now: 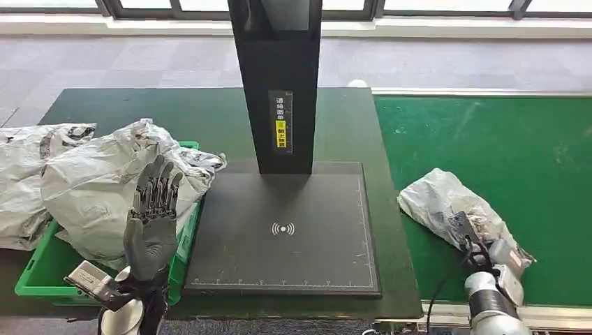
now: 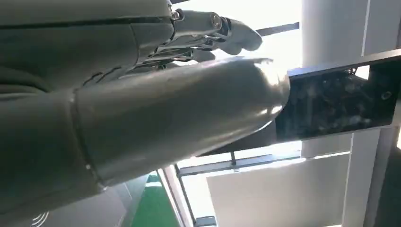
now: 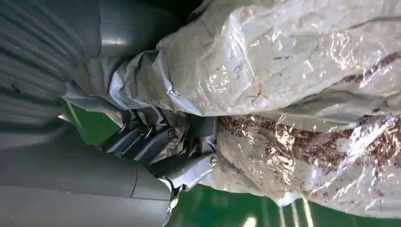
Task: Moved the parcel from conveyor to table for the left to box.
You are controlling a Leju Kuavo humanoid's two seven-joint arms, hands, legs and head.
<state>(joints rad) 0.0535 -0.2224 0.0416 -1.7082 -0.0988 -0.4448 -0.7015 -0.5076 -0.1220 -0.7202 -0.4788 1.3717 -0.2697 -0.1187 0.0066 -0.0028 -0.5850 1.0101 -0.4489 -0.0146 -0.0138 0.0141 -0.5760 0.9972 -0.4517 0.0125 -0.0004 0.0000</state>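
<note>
A: Where's the parcel (image 1: pixel 447 202)?
B: On the green conveyor (image 1: pixel 502 146), right hand (image 1: pixel 469 246) clenched on its near edge; left hand (image 1: pixel 155 209) raised, fingers spread, holding nothing.
A: Handling?
B: Likely light, soft, slippery film; bunch it firmly

right hand (image 1: pixel 482 262) fingers (image 3: pixel 156 142) partly buried in parcel (image 1: pixel 447 202), label text on post (image 1: pixel 280 118) unreadable

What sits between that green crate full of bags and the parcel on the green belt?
In the head view, the black scanner pad with its upright post lies between the green crate and the parcel.
</note>
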